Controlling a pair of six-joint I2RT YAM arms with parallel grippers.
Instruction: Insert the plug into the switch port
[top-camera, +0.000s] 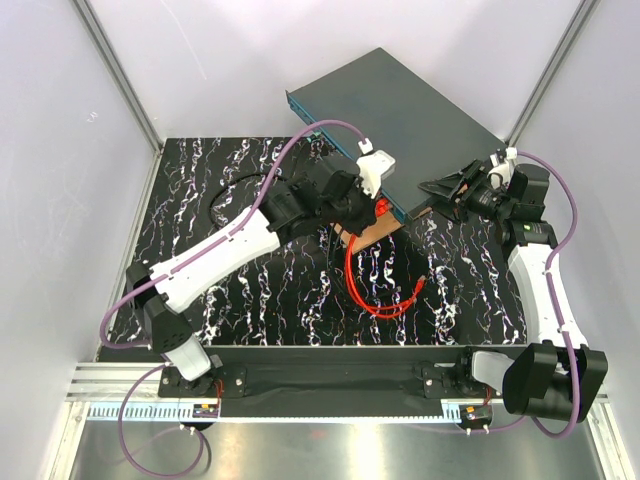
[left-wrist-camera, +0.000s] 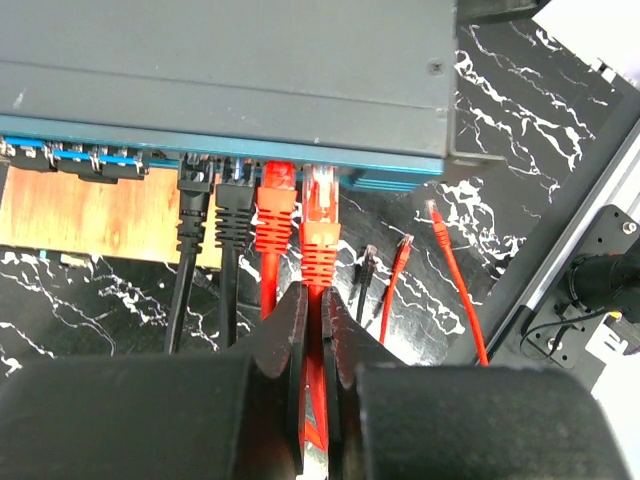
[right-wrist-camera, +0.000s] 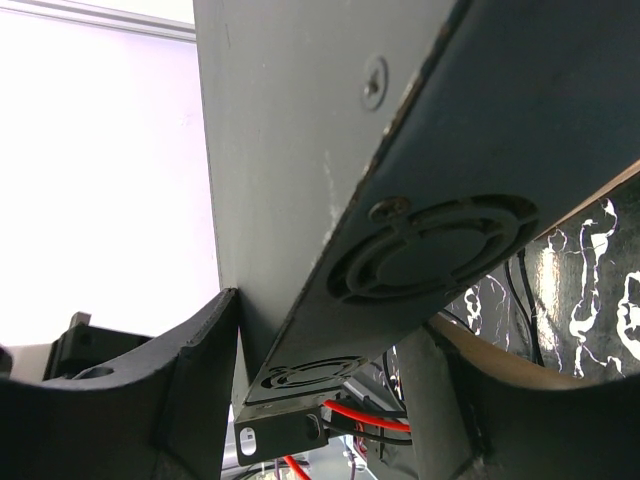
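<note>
The left jaws are closed on the red cable (left-wrist-camera: 315, 400) just behind the plug (left-wrist-camera: 322, 215). The plug stands at the switch port (left-wrist-camera: 322, 178) in the teal front face of the switch (top-camera: 400, 100), toward that face's right end; how deep it sits I cannot tell. Just left of it, a second red plug (left-wrist-camera: 275, 212) and two black cables (left-wrist-camera: 197, 215) sit in neighbouring ports. The switch lies askew toward the far right corner of the bench (top-camera: 200, 180), its front over a wooden board (left-wrist-camera: 90, 215). The right jaws straddle and grip the switch's right end.
</note>
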